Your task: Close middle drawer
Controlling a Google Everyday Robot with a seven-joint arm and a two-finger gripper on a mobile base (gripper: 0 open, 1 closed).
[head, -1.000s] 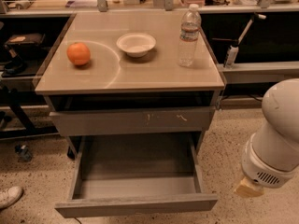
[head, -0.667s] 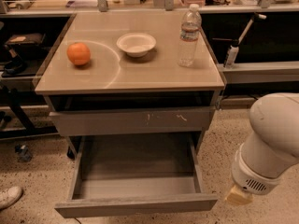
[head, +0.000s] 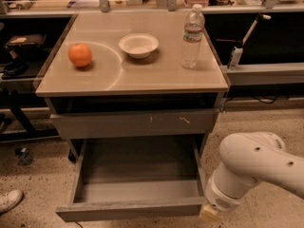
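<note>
The middle drawer stands pulled far out at the bottom of the cabinet. Its bare grey box is empty and its long plain front panel faces the lower edge of the view. My white arm reaches in from the lower right. My gripper is at the arm's low end, right beside the right end of the drawer's front panel, and just above the bottom edge of the view.
Above the open drawer is a front with white scratches. On the cabinet top are an orange, a white bowl and a water bottle. A shoe lies at the lower left. Benches stand behind.
My arm has swung left and down, bringing the gripper from beside the cabinet's right side up to the right end of the drawer's front panel. The drawer has not moved.
</note>
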